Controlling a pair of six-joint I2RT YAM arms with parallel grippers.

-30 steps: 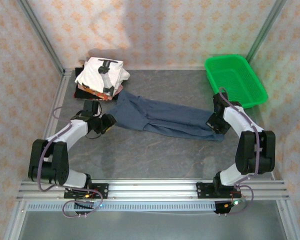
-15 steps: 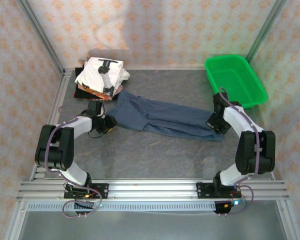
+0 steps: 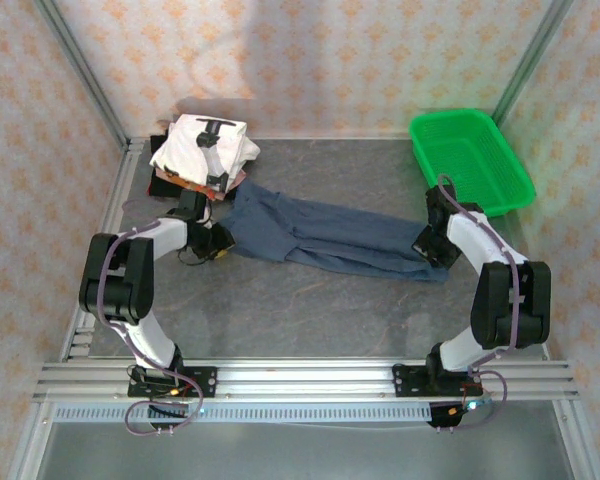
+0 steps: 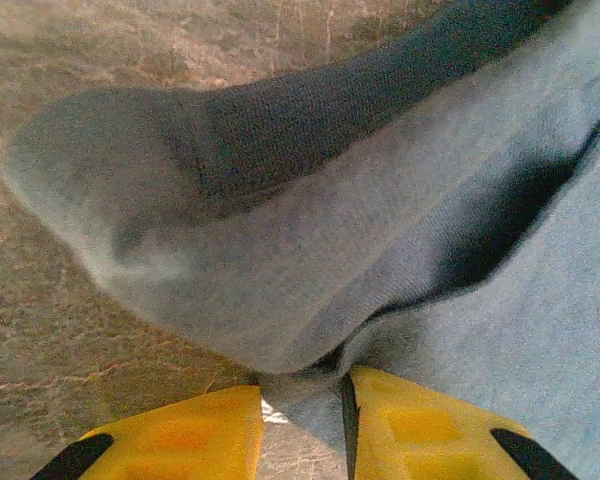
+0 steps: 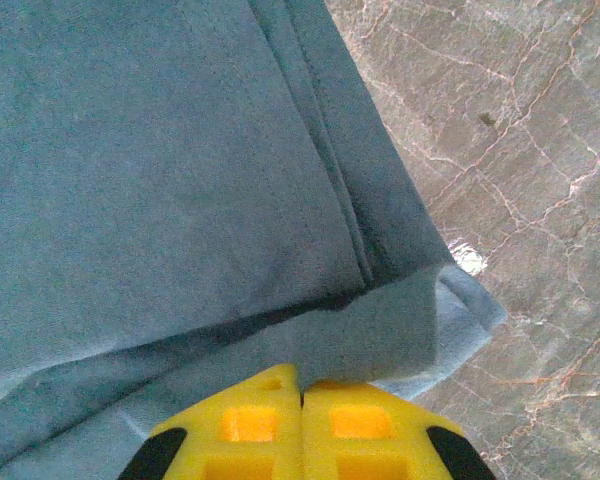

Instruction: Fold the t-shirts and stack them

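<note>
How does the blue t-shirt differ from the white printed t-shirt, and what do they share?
The blue t-shirt lies spread long on the table; the white t-shirt is folded atop a pile. The blue t-shirt is plain; the white t-shirt carries black print. Both are soft cloth shirts.

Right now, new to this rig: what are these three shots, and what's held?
Two robot arms stand at the near edge of a table. The wide shot looks down from above and behind them; each close-up comes from a wrist camera, yellow fingers at the bottom. A blue shirt lies stretched between the arms, folded shirts are piled far left, a green basket sits far right. The right gripper is shut on the shirt's corner. The left gripper has a fold between its fingers; whether it grips, I can't tell.
</note>
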